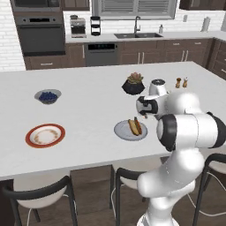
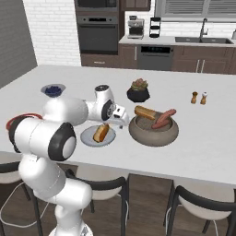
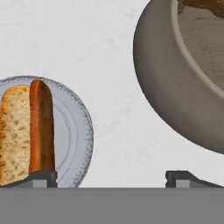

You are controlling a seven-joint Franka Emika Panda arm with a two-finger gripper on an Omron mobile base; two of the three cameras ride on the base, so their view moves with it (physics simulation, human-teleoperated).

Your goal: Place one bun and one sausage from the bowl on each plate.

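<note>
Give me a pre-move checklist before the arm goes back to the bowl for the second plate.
1. Gripper open and holding nothing: ok.
2. Grey plate carries one bun and one sausage, side by side: ok.
3. Bowl still offers a bun and a sausage: ok.
4. Orange-rimmed plate bare and ready: ok.
5. Plant pot and shakers stand behind the bowl, off the direct path: ok.
6. Gripper lifted clear of the grey plate's rim: cannot tell.

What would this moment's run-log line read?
end effector: open, empty | grey plate: bun + sausage | bowl: bun, sausage left | orange-rimmed plate: unfilled
</note>
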